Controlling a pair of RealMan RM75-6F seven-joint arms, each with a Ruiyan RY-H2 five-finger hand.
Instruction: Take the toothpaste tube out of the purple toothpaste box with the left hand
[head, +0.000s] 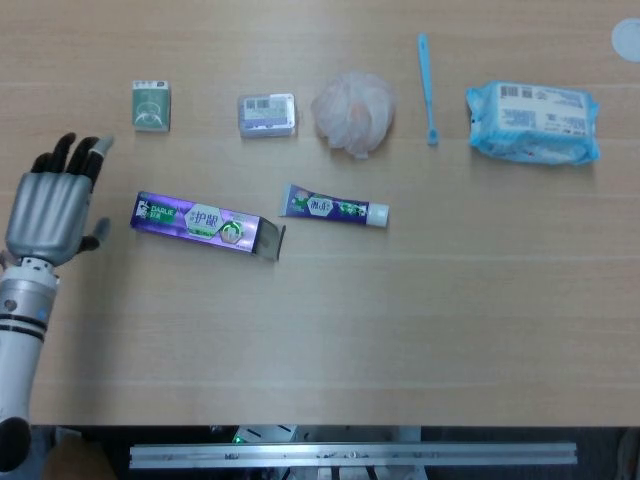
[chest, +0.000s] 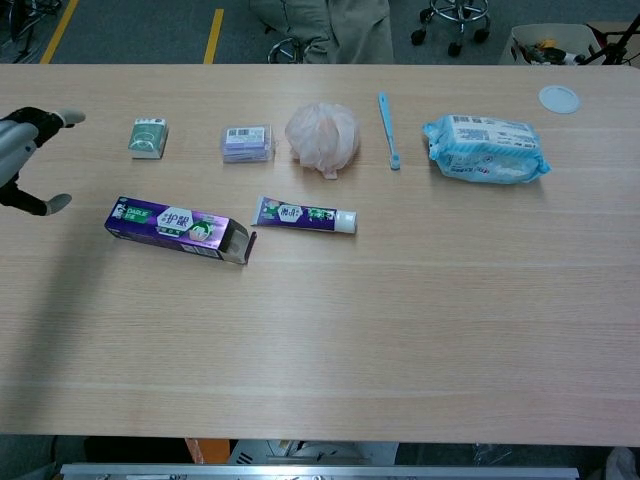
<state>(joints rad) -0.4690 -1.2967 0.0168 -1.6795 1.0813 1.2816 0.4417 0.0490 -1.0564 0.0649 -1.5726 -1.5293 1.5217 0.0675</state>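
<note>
The purple toothpaste box (head: 205, 223) (chest: 180, 229) lies flat on the table, its open flap end facing right. Just right of it, apart from the box, lies the toothpaste tube (head: 334, 208) (chest: 304, 215), white cap pointing right. My left hand (head: 50, 205) (chest: 22, 160) is off to the left of the box, clear of it, fingers spread and holding nothing. My right hand appears in neither view.
Along the far side lie a green packet (head: 151, 105), a small purple-labelled box (head: 267, 115), a pink mesh puff (head: 353, 111), a blue toothbrush (head: 427, 89) and a blue wipes pack (head: 533, 122). A white lid (chest: 559, 98) sits at the far right.
</note>
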